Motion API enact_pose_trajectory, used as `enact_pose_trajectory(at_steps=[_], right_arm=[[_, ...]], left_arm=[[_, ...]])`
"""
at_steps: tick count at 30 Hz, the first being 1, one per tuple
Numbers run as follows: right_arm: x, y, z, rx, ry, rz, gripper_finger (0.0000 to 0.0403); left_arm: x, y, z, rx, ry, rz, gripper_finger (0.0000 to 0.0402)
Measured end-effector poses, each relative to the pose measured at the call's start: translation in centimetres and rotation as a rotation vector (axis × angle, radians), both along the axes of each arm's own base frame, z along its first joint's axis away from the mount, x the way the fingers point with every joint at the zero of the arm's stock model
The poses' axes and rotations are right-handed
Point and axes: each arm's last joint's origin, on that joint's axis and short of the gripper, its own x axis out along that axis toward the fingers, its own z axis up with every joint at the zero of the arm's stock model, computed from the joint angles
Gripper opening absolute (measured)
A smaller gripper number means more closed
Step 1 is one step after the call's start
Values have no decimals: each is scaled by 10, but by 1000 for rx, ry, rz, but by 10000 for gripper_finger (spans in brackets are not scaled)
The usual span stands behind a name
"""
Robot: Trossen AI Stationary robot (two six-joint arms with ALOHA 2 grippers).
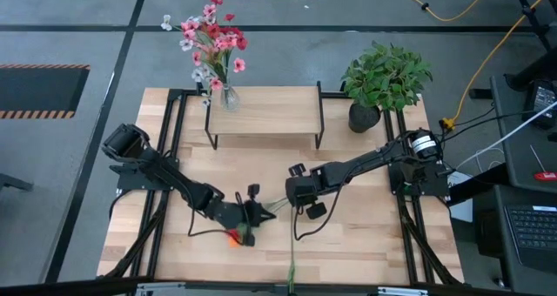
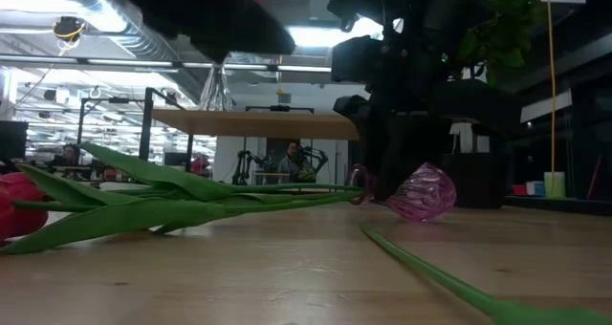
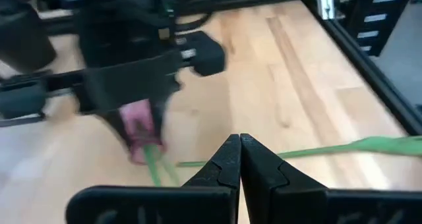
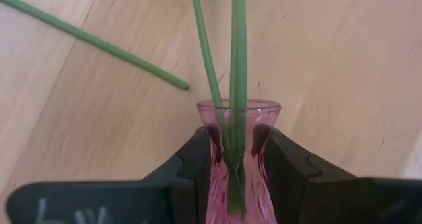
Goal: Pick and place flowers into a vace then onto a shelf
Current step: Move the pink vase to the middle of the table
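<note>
Two stems (image 4: 234, 66) in one pink vase (image 4: 239, 184) (a third stem (image 4: 92, 39) loose).

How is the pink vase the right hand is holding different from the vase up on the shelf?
The pink vase lies tipped on its side at table level, clamped at the neck by the right hand; the clear vase stands upright on the shelf, untouched. The pink vase holds only a couple of green stems; the clear vase carries a full bunch of pink, red and white blooms. Both are small glass vases holding stems.
</note>
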Motion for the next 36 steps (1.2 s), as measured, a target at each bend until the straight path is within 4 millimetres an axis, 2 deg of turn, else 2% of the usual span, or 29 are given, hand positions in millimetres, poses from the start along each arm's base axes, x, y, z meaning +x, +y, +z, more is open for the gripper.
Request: enact_pose_trajectory(at_steps=[4, 9, 17, 27, 36], right_arm=[[1, -1, 0, 3, -7, -6, 104], [4, -3, 1, 9, -35, -12, 104], [6, -4, 2, 11, -52, -15, 104], [7, -4, 2, 14, -72, -13, 104], [9, -3, 3, 17, -92, -11, 104]], left_arm=[[10, -17, 1, -12, 116, 49, 2], [23, -33, -8, -87, 266, 175, 2], [43, -54, -12, -147, 372, 280, 2], [45, -46, -32, -226, 527, 476, 2], [43, -44, -33, -256, 538, 525, 2]])
